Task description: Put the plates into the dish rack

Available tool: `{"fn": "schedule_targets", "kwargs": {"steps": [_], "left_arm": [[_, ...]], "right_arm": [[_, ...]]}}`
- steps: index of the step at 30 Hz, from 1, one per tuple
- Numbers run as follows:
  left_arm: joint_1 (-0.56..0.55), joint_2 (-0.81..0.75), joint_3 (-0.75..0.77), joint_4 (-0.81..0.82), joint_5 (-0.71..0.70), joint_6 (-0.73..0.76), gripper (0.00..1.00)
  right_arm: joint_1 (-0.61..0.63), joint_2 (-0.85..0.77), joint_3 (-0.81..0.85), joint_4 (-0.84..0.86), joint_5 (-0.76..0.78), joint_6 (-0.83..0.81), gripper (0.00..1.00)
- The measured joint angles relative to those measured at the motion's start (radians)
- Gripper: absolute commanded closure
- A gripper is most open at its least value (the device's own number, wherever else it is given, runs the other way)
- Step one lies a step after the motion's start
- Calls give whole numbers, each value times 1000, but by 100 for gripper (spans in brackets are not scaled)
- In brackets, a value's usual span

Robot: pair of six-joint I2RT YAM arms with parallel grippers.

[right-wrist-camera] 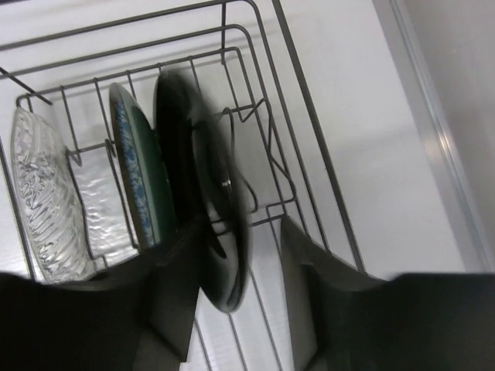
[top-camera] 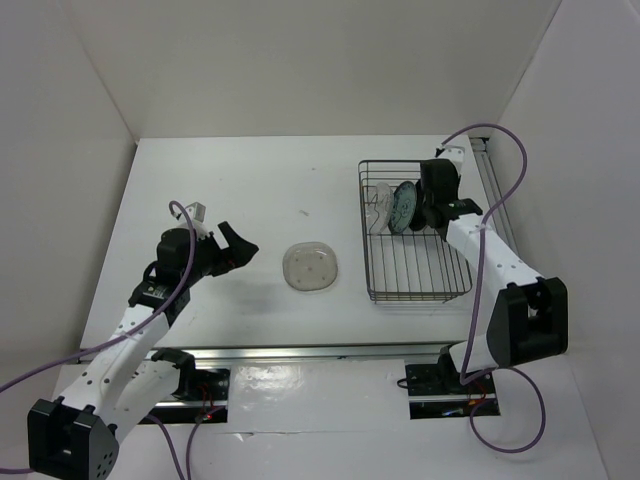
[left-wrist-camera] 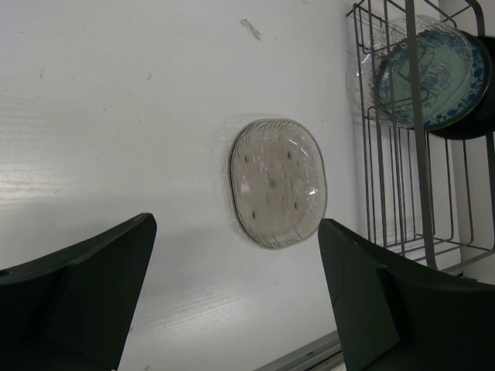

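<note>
Right gripper [right-wrist-camera: 236,228] straddled the black plate [right-wrist-camera: 193,154], upright in the dish rack [top-camera: 415,270] at upper right; whether it clamped could not be told. Left gripper [left-wrist-camera: 236,222], jaws apart, faced the beige plate [left-wrist-camera: 278,182] on the counter [top-camera: 230,180], centre frame. Released off its prongs, the black plate might topple.

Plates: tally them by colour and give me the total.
Clear glass plate: 1, in the dish rack
Blue-patterned plate: 1, in the rack
Black plate: 1, in the rack
Beige plate: 1, on the table
Total: 4
</note>
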Motion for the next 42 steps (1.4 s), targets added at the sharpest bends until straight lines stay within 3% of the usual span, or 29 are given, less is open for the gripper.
{"fn": "schedule_targets", "kwargs": {"steps": [4, 9, 12, 18, 24, 31, 42], "left_arm": [[0, 0, 0, 0, 0, 0, 0], [0, 0, 0, -1, 2, 0, 0], [0, 0, 0, -2, 4, 0, 0], [0, 53, 2, 3, 10, 0, 0], [-9, 239, 7, 40, 43, -8, 3], [-74, 449, 16, 157, 72, -39, 13], [-235, 691, 213, 159, -57, -52, 25]], "right_arm": [[0, 1, 0, 4, 4, 6, 29], [0, 1, 0, 4, 18, 10, 25], [0, 1, 1, -6, 40, 17, 17], [0, -13, 42, -57, 86, 37, 15], [26, -163, 60, -67, 59, 61, 11], [146, -308, 48, -40, -39, 93, 11], [358, -296, -1, -37, -43, 121, 11]]}}
